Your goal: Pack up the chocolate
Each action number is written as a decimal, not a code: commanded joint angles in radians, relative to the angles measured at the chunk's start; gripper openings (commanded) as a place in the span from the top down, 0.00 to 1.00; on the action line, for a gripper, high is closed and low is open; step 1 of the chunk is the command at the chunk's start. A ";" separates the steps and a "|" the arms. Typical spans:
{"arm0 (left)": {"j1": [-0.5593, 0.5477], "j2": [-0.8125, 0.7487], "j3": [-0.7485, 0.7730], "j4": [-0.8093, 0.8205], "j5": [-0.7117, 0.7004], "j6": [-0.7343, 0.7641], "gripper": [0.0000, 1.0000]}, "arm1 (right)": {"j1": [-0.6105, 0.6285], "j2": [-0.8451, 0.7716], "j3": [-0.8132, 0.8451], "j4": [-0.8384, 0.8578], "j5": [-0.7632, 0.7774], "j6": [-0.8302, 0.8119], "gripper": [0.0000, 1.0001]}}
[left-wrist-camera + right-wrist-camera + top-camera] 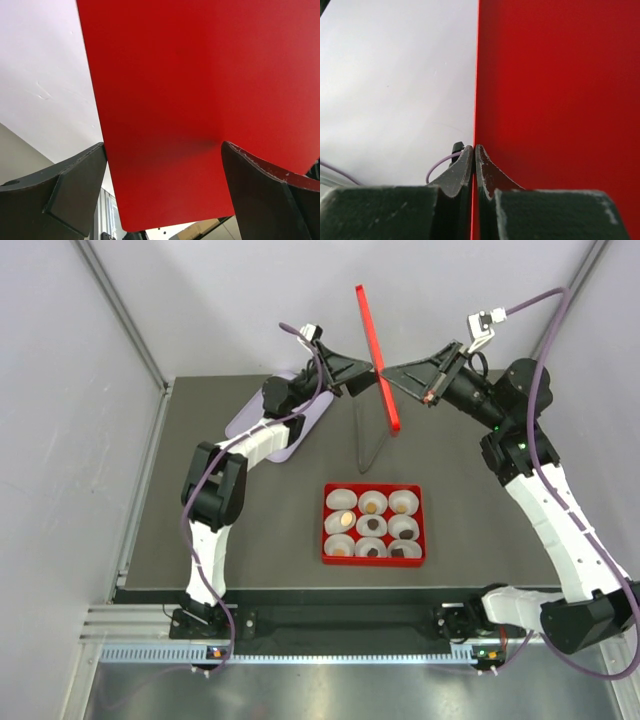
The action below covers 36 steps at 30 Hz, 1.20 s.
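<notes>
I see chocolate point(371, 526) in cups point(403, 502) inside red tray point(373, 561) on table point(270, 540); filling looks done. Red lid point(378, 360) aloft, my right claw point(474, 150) pinching its edge, left claw point(162, 147) spread beside it. Lidding left.

Both arms are extending forward and inward with wrists raised, grippers facing each other. The left gripper point(368, 371) is presenting its jaws spread wide. The right gripper point(388, 374) is pinching the edge of the red panel point(377, 350), jaws closed on it.
</notes>
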 commanded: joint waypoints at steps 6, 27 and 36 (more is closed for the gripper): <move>0.000 -0.039 0.009 0.444 -0.035 -0.016 0.02 | -0.076 -0.031 -0.069 0.167 -0.044 0.064 1.00; 0.008 -0.001 -0.011 0.444 -0.021 -0.027 0.05 | -0.211 -0.022 -0.042 -0.155 -0.035 -0.212 0.70; 0.006 0.005 -0.013 0.444 -0.027 -0.027 0.06 | -0.210 -0.028 -0.060 -0.190 -0.029 -0.269 0.85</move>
